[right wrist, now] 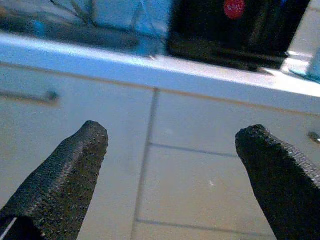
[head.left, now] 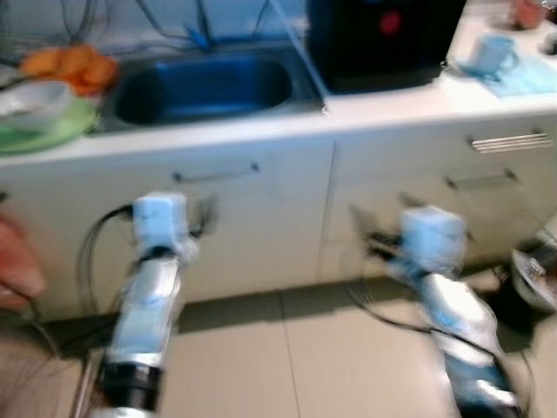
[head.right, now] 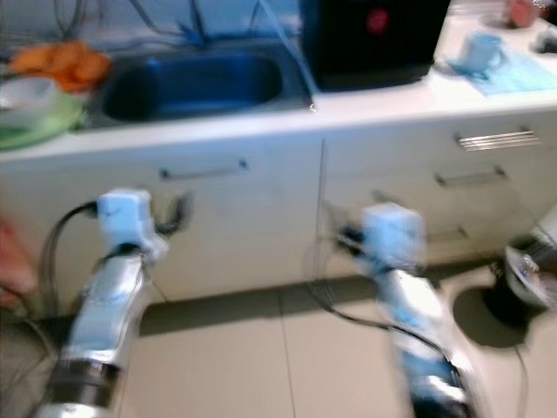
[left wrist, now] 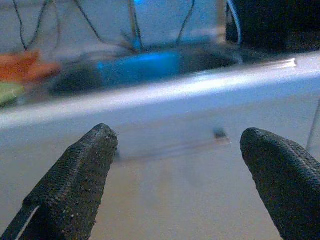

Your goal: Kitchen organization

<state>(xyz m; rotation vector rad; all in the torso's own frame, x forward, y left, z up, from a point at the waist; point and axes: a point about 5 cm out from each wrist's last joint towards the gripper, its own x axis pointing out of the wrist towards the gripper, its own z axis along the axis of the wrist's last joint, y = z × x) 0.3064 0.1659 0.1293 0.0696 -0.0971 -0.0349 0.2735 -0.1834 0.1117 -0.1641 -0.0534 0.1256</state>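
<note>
The picture is blurred by motion. A white kitchen counter (head.left: 392, 104) with a steel sink (head.left: 204, 87) runs across in front of me. Both silver arms are raised before the white cabinet fronts, below the counter's edge. My left gripper (left wrist: 182, 185) is open, its fingers (left wrist: 75, 185) wide apart and empty, facing the cabinet under the sink. My right gripper (right wrist: 185, 180) is also open and empty, facing the cabinet seam below a black appliance (head.left: 383, 35). A pale blue cup (head.left: 492, 52) sits on a blue cloth (head.left: 522, 78) at the counter's right end.
At the counter's left stand a white bowl (head.left: 35, 97) on a green plate (head.left: 52, 131) and orange things (head.left: 74, 65). Cabinet handles (head.left: 216, 172) and drawer handles (head.left: 509, 141) face me. A black waste bin (head.left: 533, 279) stands on the tiled floor at right. A reddish-pink thing (head.left: 13, 261) shows at left.
</note>
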